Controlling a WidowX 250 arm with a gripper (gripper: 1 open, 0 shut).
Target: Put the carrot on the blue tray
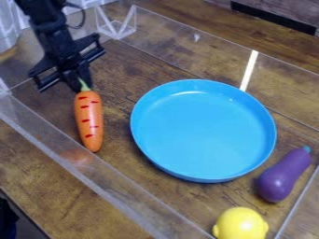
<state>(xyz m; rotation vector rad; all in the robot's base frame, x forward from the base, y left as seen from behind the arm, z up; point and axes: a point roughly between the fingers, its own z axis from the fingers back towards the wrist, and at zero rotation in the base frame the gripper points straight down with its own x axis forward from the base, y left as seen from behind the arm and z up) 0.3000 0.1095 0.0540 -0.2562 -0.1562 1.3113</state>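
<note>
The orange carrot (89,120) with red cross dashes hangs tip-down from my gripper (82,87), which is shut on its green leafy top. The carrot's lower end is near the wooden table, just left of the blue tray (203,128). The tray is a large round bright blue dish, with nothing on it, in the middle of the table. My black arm reaches down from the upper left.
A purple eggplant (285,174) lies right of the tray, a yellow lemon (240,224) at the bottom right. Clear plastic walls (62,159) border the wooden table. A clear stand (117,21) sits at the back.
</note>
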